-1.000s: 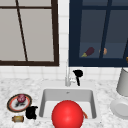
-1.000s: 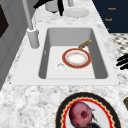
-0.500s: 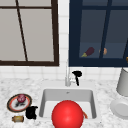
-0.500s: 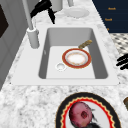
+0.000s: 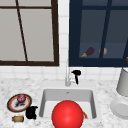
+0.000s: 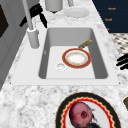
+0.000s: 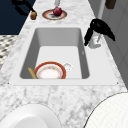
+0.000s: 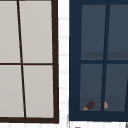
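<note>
Looking across the marble table (image 5: 105,87) from the near edge, I've got my left hand (image 5: 31,112) hovering at the front lip, fingers loosely spread and holding nothing, just beside a small brown roll (image 5: 18,118) and the patterned plate (image 5: 12,105) carrying a red fruit (image 5: 21,98). In the sink (image 6: 100,62) lies a red-rimmed plate (image 6: 76,58), open basin around it. Further back, my right hand (image 5: 76,74) hangs by the faucet (image 5: 67,75), fingers drooping downward, apart, touching nothing I can confirm. Beyond hang glass-fronted wall cabinets.
</note>
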